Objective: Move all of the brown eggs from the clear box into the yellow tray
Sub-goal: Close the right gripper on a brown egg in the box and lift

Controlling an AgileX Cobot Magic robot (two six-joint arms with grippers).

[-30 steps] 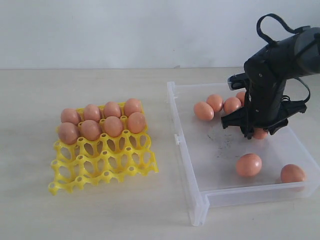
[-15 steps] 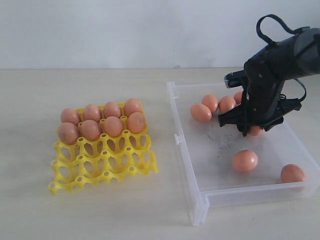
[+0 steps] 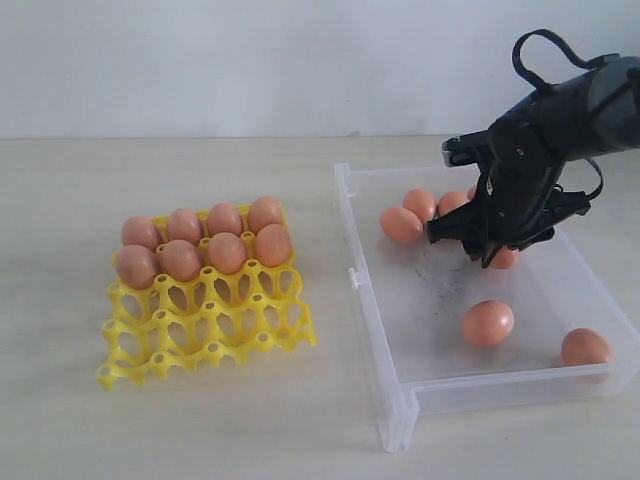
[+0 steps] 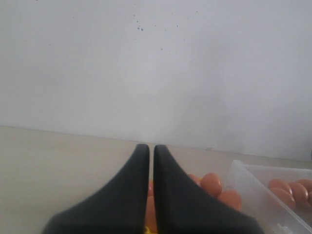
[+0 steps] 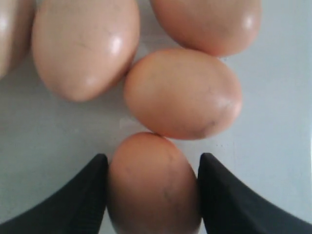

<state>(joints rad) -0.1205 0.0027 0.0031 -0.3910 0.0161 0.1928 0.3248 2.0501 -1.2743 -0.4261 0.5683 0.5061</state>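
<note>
The table (image 3: 328, 250) between the yellow tray (image 3: 210, 325) and the clear box (image 3: 425, 340) lies open. The tray's two near rows of cups are free from above, while brown eggs (image 3: 204, 245) fill the two far rows. In the box the near-left floor is bare, with two loose eggs (image 3: 489, 323) further right toward the near wall. At the far end it's crowded: the right gripper (image 5: 153, 161) clasps one egg (image 5: 151, 195), which touches a neighbour (image 5: 183, 92).

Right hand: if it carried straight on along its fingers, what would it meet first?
The right hand has a brown egg between its fingers, seemingly gripped. Next in line is the neighbouring egg touching it, though depth is unclear.
</note>
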